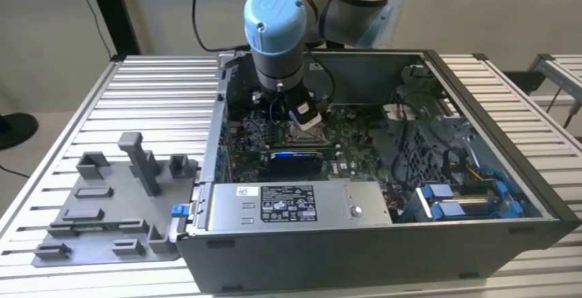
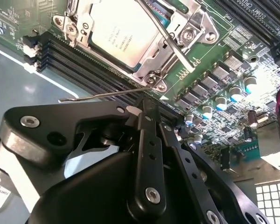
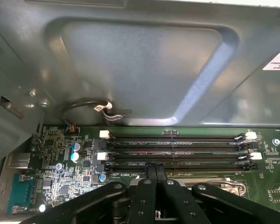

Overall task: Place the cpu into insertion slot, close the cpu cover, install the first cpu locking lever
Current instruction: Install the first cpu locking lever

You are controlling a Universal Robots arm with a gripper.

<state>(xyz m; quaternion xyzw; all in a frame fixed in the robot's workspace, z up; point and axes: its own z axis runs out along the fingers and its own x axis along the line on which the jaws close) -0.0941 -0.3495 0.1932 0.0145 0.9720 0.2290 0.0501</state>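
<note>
The cpu (image 2: 122, 33) lies silvery face up in the insertion slot (image 1: 304, 135) on the green board. The cpu cover (image 2: 148, 65), a silvery frame, lies flat around it. One locking lever (image 2: 164, 38) crosses the socket's corner at a slant. A second thin lever (image 2: 102, 95) sticks out along the socket's edge, just beyond my fingertips. My gripper (image 2: 148, 106) is shut with nothing between its fingers, which stand pressed together over the memory slots (image 3: 177, 151) beside the socket. In the exterior view the gripper (image 1: 306, 119) hangs just above the socket inside the case.
The open computer case (image 1: 473, 236) stands on a slatted table. A grey box with a white label (image 1: 291, 206) fills its front, blue drive brackets (image 1: 459, 202) sit at the exterior view's right. A grey fixture tray (image 1: 109, 209) lies at the left. The case wall (image 3: 140, 70) rises behind the board.
</note>
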